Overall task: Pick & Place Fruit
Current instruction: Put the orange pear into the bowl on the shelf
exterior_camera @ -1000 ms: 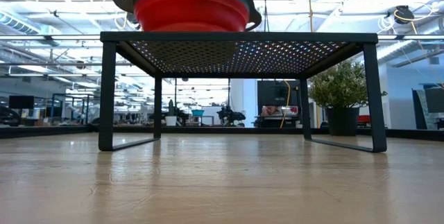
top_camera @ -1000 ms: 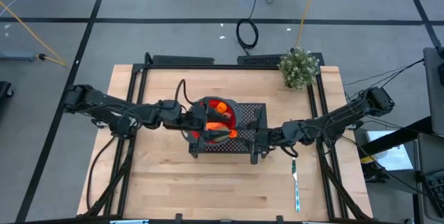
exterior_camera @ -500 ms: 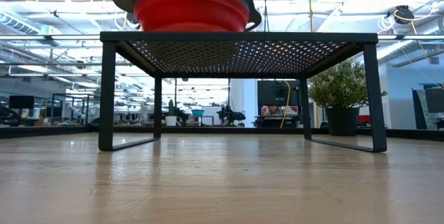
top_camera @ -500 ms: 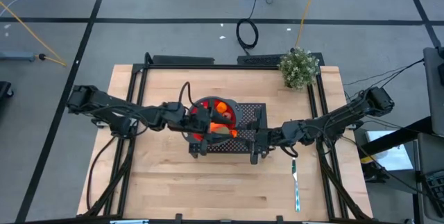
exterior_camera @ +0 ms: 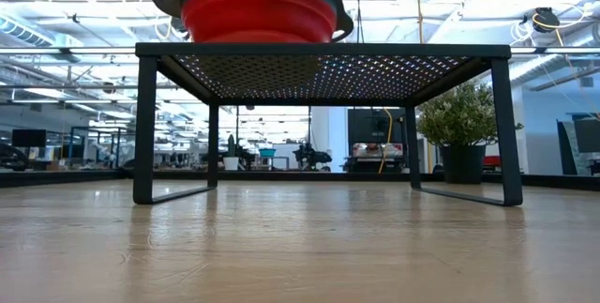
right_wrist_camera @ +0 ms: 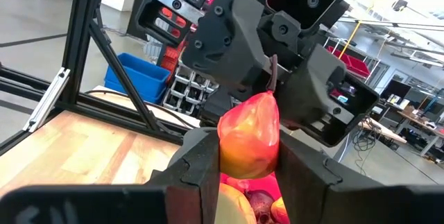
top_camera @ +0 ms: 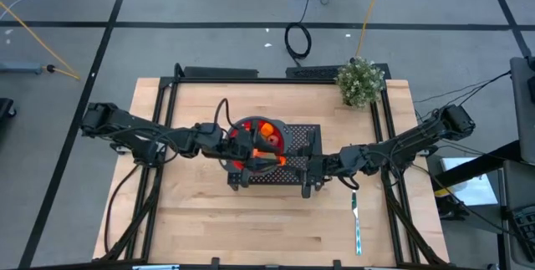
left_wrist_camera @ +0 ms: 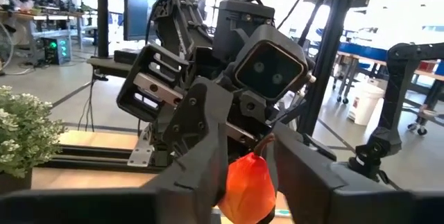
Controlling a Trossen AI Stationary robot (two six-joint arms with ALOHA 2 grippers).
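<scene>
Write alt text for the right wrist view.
The right gripper holds an orange-red pear-shaped toy fruit between its dark fingers, facing the other arm's gripper close behind. More toy fruit lies in a red bowl below.
</scene>
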